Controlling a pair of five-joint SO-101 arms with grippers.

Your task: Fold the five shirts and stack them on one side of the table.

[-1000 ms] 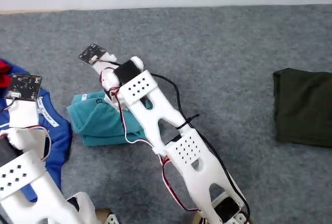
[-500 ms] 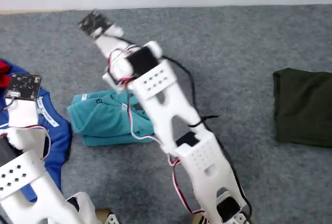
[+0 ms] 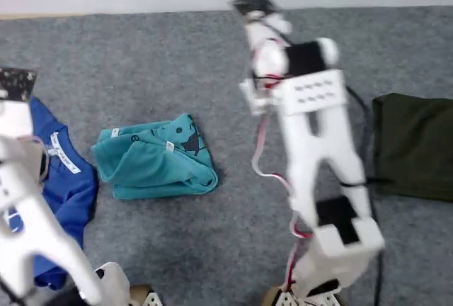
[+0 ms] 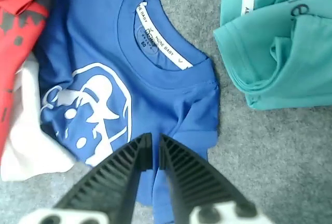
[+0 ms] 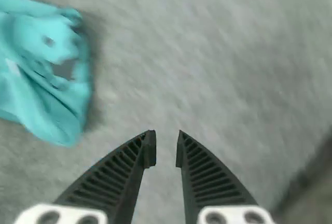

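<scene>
Right gripper (image 5: 165,149) swung off the folded teal shirt (image 3: 152,161), parted and empty (left gripper (image 4: 155,146) near-closed, empty, above blue shirt (image 4: 161,79)); we reckon blue needs pinching next.

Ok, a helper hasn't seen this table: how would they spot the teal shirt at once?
On the grey table, look left of centre in the high view, beside the spread blue shirt. The teal shirt lies there loosely folded, its colour and bunched shape unlike the flat blue one or the dark green shirt far right.
</scene>
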